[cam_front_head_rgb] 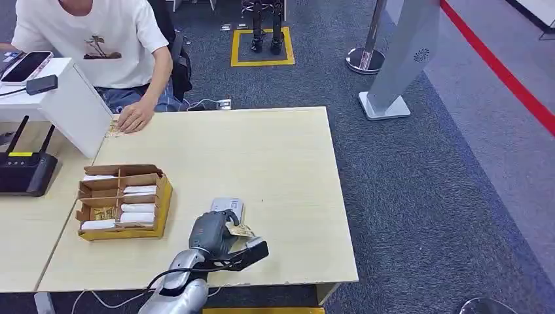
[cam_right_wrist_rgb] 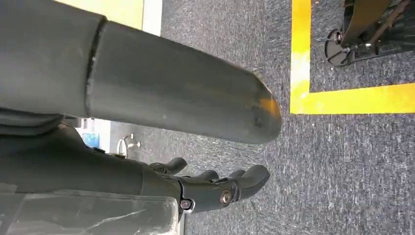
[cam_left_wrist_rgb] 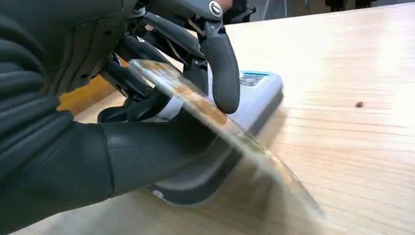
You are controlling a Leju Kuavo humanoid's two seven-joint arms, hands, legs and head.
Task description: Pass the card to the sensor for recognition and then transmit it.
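Yellowish card [cam_left_wrist_rgb: 195, 100] tilted over grey sensor [cam_left_wrist_rgb: 254, 95] on table.

Silver left arm [cam_front_head_rgb: 175, 288], grey ribbed hand cover [cam_front_head_rgb: 208, 230]

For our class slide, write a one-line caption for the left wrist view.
The left hand holds a printed flat card tilted over a grey-white sensor pad on the pale wooden table.

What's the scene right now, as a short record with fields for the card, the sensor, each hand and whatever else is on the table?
card: held by the left hand, card tilted over the sensor
sensor: small grey unit flat on the table
right hand: hanging over carpet, holding nothing, fingers loosely curled
box: cardboard divider box with white cards, beside the sensor
person: seated at the far edge, hand resting on the table
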